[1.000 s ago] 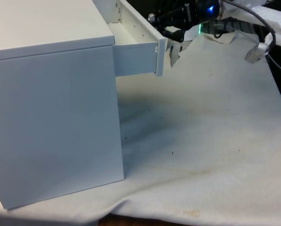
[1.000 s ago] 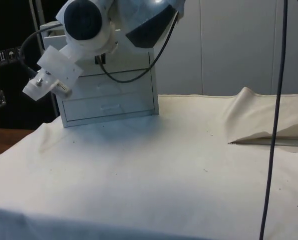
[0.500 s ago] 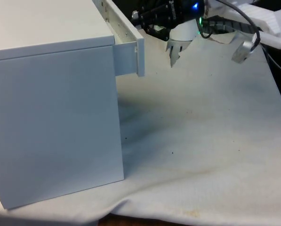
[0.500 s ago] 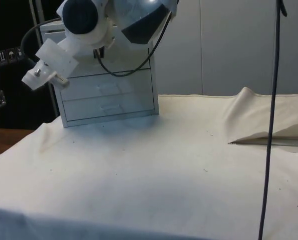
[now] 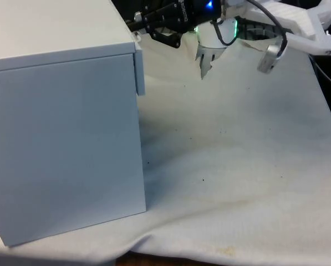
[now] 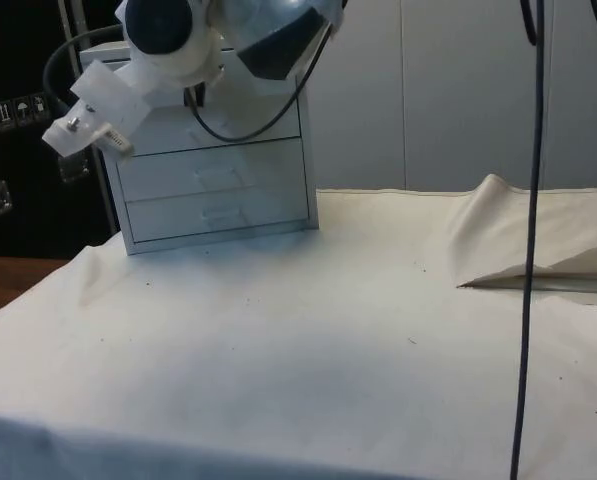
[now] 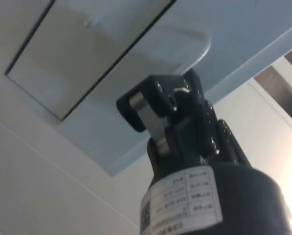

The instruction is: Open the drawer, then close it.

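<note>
A white chest of drawers [image 5: 60, 127] stands at the front view's left with its blank side to that camera. Its top drawer [image 5: 139, 72] is pushed in, and just the edge of its front sticks out past the side wall. My black gripper [image 5: 154, 30] is right at that drawer front near the chest's top corner. In the wrist view the gripper [image 7: 160, 105] has its fingers together, with their tips against the flat white drawer panel [image 7: 87, 54]. In the side view the chest [image 6: 213, 190] shows its drawer fronts, and the arm hides most of the top one.
The white cloth [image 5: 237, 155] spreads out open to the front view's right of the chest. A raised fold of cloth [image 6: 518, 240] lies at the side view's right. A dark cable [image 6: 528, 300] hangs down there. The arm [image 5: 230, 8] reaches in above the table's far end.
The top drawer has slid from well out to almost flush with the chest. The gripper has travelled with it towards the chest, staying against its front.
</note>
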